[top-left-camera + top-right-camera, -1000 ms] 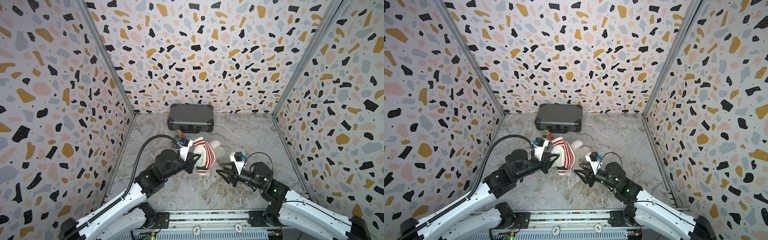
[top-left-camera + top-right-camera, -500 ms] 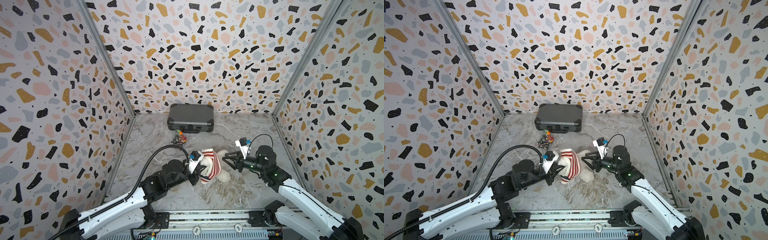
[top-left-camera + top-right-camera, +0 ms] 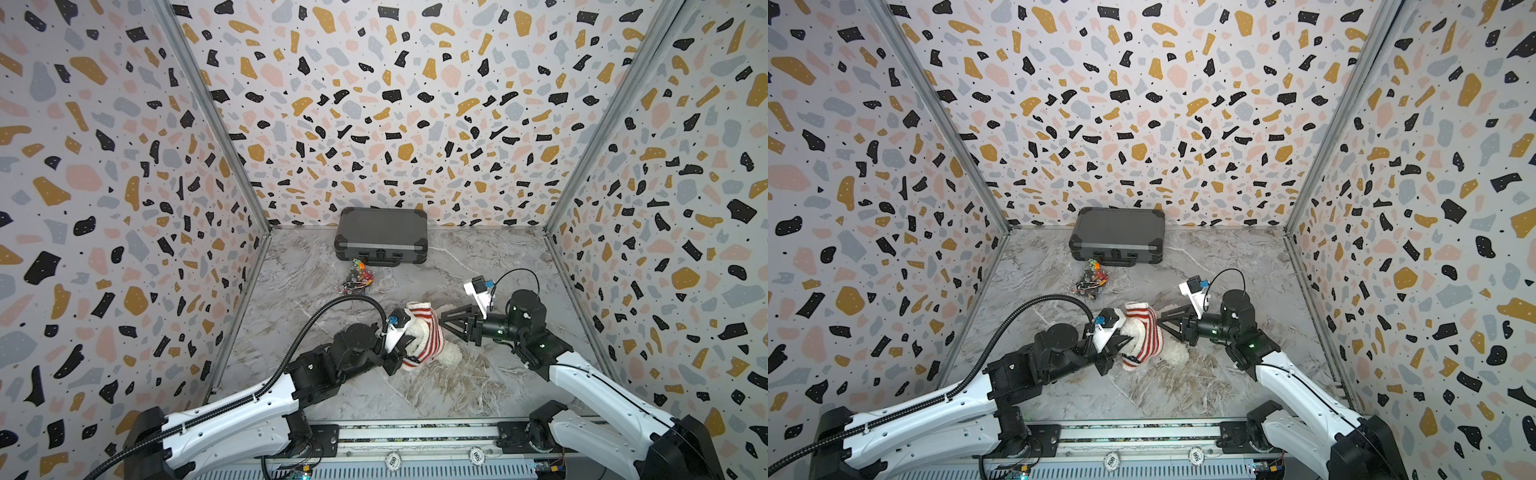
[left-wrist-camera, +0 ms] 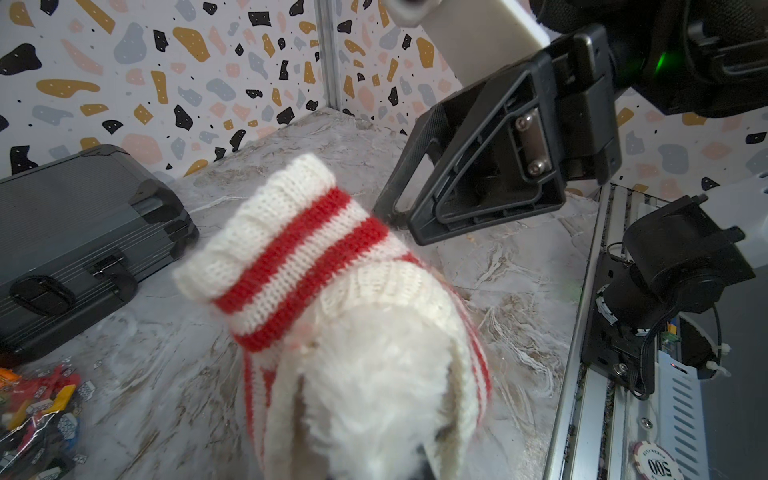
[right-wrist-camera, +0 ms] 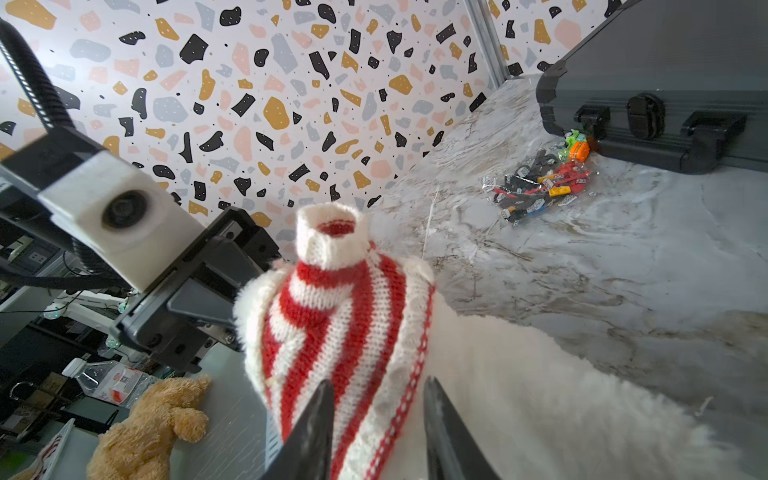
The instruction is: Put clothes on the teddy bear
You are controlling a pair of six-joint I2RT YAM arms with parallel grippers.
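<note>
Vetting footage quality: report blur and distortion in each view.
In both top views, light is even and sharp, but the walls splay from wide-angle distortion; in the left wrist view, fur of the teddy bear nearest the lens is soft, the sweater sleeve crisper; in the right wrist view, fur smears white while the case stays sharp.

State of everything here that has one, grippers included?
teddy bear: partly dressed, head not out of the collar
sweater: pulled over the teddy bear, a sleeve standing empty
case: closed, lying flat
bag of bricks: lying before the case
left gripper: shut on the teddy bear
right gripper: open, tips at the sweater
</note>
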